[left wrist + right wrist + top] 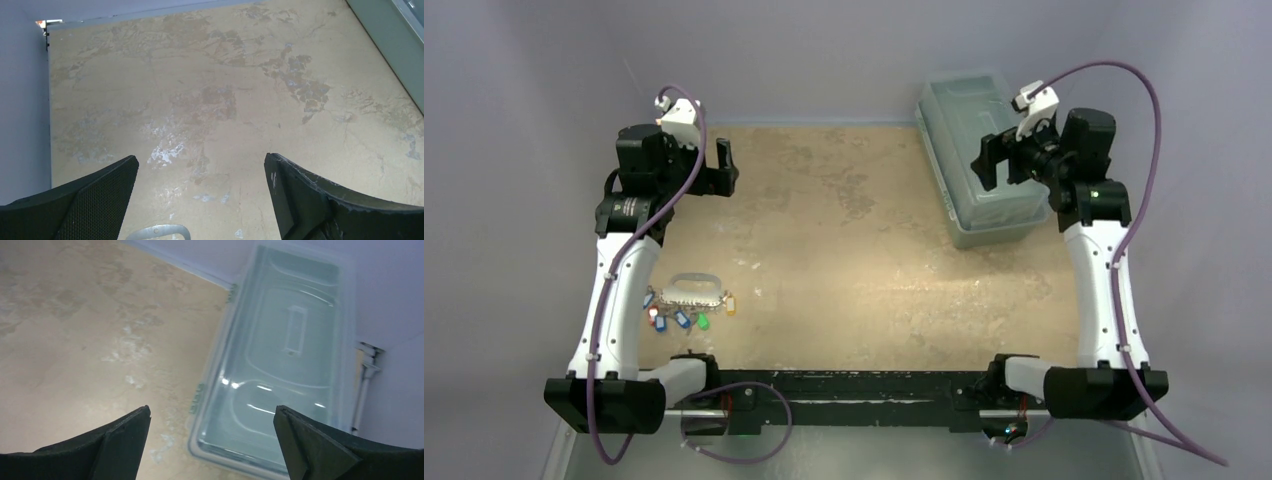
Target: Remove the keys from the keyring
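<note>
My left gripper (200, 165) hangs with its fingers spread wide and nothing between them, high over the far left of the table (854, 260). The right gripper (212, 415) is equally spread and empty above a lidded box (295, 340). The keyring (696, 284) lies at the near left of the table, just beside my left forearm and well apart from both grippers; my left wrist camera catches only the top of its arch at the bottom edge. The keys (686, 316) fan out from its flat base toward me. My worry is that the bunch sits so close to the arm that folding back to reach it could sweep a link through it. The ring looks like thin, smooth metal lying flat on a hard top, so I expect the fingers could skid it along instead of gripping it. The keys are small and crowded, so I might pinch two at once, or a tag alone. The ring is a pale silver-grey handle shape and the keys are silvery, with small blue, green, red, orange and white plastic tags. The tabletop is mottled tan with pale scuffs, and the box is glossy, translucent moulded plastic.
</note>
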